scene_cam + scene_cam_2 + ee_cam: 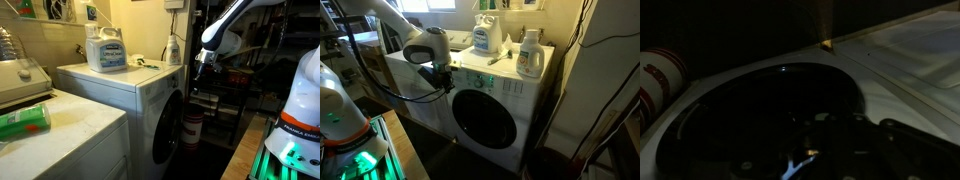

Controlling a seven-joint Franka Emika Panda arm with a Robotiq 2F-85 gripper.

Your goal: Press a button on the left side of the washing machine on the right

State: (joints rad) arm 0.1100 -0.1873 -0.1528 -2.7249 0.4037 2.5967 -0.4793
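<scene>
The washing machine (525, 100), a tall white front-loader, stands mid-frame in both exterior views. A lower white flat-topped machine (75, 130) is just beside it. The round dark porthole door (485, 117) takes up most of the front of the washing machine.

The white arm (390, 20) reaches in from the side and bends down toward the upper corner of the washing machine's front, at the end of the control strip (505, 84) farthest from the wall.

On top of the washing machine stand a blue-and-white detergent jug (487, 38) and a smaller white bottle (528, 55), well apart. A green bottle (25, 121) lies on its side on the lower machine.

The fingers (443, 82) hang as a dark block out in front of that corner, clear of the machine, above and beside the porthole. The exterior views are too small and the wrist view too dark to tell how far apart they are. They hold nothing visible. At the edge of the wrist view is a red-and-white can (658, 82).
</scene>
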